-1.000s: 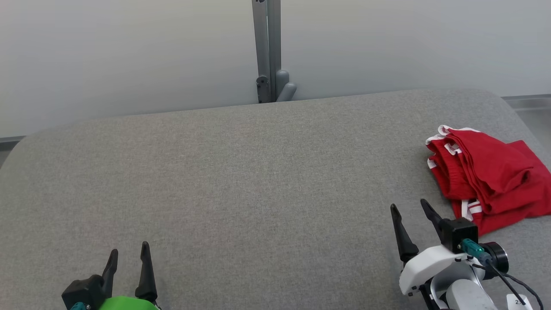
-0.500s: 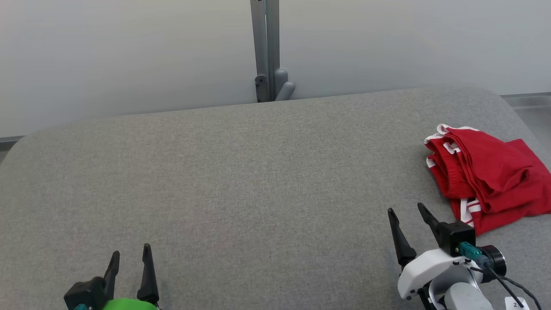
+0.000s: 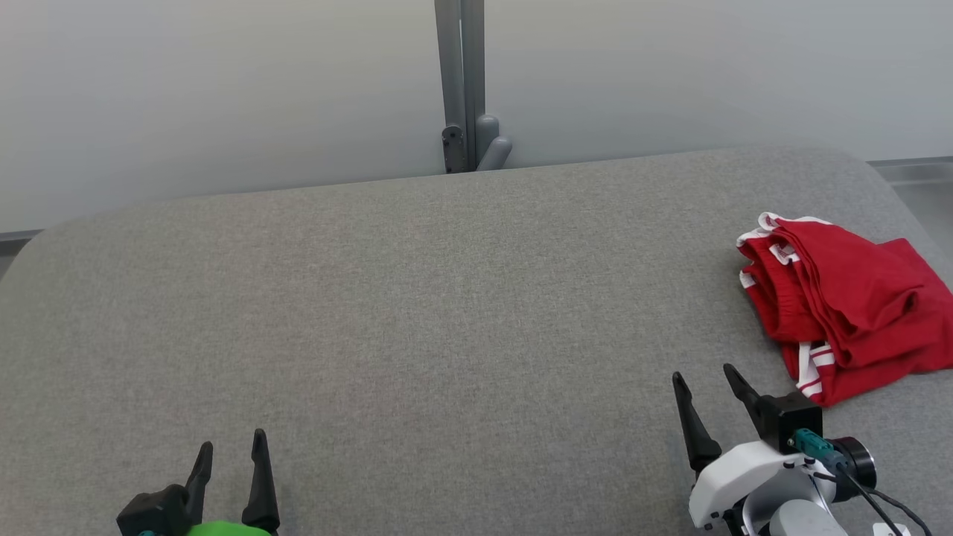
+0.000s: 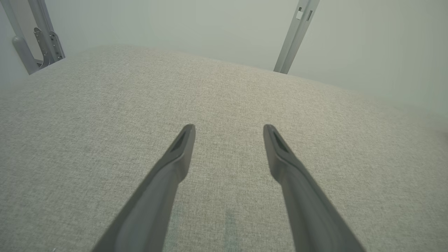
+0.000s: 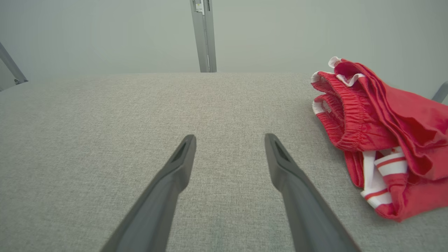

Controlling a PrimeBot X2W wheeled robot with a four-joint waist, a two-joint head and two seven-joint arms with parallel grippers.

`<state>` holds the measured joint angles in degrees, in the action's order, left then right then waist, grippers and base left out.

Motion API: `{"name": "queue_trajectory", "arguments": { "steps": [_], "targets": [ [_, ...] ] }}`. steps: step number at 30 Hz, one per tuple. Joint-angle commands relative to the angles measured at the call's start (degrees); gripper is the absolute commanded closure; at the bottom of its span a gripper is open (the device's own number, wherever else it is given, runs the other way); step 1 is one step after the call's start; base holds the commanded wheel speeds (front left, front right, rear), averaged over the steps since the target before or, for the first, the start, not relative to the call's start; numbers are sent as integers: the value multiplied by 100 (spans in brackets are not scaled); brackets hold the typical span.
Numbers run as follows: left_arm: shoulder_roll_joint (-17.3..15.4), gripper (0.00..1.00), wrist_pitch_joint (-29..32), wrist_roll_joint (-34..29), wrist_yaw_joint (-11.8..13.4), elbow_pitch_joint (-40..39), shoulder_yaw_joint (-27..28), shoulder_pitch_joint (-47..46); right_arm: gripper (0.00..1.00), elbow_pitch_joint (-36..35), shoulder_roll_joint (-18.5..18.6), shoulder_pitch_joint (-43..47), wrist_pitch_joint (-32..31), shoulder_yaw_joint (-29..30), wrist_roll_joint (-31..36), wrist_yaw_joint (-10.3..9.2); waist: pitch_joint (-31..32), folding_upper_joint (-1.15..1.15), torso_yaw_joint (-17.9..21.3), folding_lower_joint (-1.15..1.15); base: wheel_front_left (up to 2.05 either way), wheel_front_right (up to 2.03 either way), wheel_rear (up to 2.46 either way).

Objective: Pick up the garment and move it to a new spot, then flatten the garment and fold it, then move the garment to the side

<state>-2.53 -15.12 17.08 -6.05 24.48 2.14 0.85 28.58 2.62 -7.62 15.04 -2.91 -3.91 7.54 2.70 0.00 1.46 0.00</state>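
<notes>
The garment [image 3: 841, 305] is a red piece with white trim, bunched in loose folds at the right side of the grey padded table [image 3: 417, 313]; the right wrist view shows the garment [image 5: 381, 133] with its elastic waistband toward the left. My right gripper [image 3: 703, 376] hovers open at the lower right, just left of and nearer than the garment, touching nothing; its fingers [image 5: 175, 175] spread over bare fabric. My left gripper [image 3: 232, 447] sits open at the lower left, far from the garment, empty over the table [image 4: 105, 105].
A grey metal post [image 3: 461, 82] with a bracket stands behind the table's far edge against a pale wall. The table's rounded corners show at far left and far right, with the floor past the right edge [image 3: 923, 193].
Both grippers have drawn slightly down and back toward the bottom of the head view. The garment lies as before.
</notes>
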Motion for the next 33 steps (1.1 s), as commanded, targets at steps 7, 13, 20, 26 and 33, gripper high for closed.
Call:
{"name": "queue_trajectory", "arguments": {
  "steps": [7,13,20,26,33],
  "targets": [
    [10,100,1,4,-1,85,-11,17,100,77,-12,49,-6,-2,-3,0,-17,0,-7,0,0,0,0],
    [9,100,202,553,-12,97,60,-81,100,70,-12,7,-236,150,-637,0,-28,0,-13,0,0,0,0],
    [4,100,359,1250,-26,-47,59,-127,100,-119,-8,49,-412,210,-1458,-1,-43,0,-21,0,0,0,0],
    [-1,100,495,1799,-38,-150,69,-173,100,-258,-4,71,-557,269,-2103,-1,-56,0,-27,0,0,0,0],
    [-5,100,628,2307,-50,-236,86,-225,100,-373,0,81,-704,337,-2701,-2,-69,0,-34,0,0,0,0]
  ]
}}
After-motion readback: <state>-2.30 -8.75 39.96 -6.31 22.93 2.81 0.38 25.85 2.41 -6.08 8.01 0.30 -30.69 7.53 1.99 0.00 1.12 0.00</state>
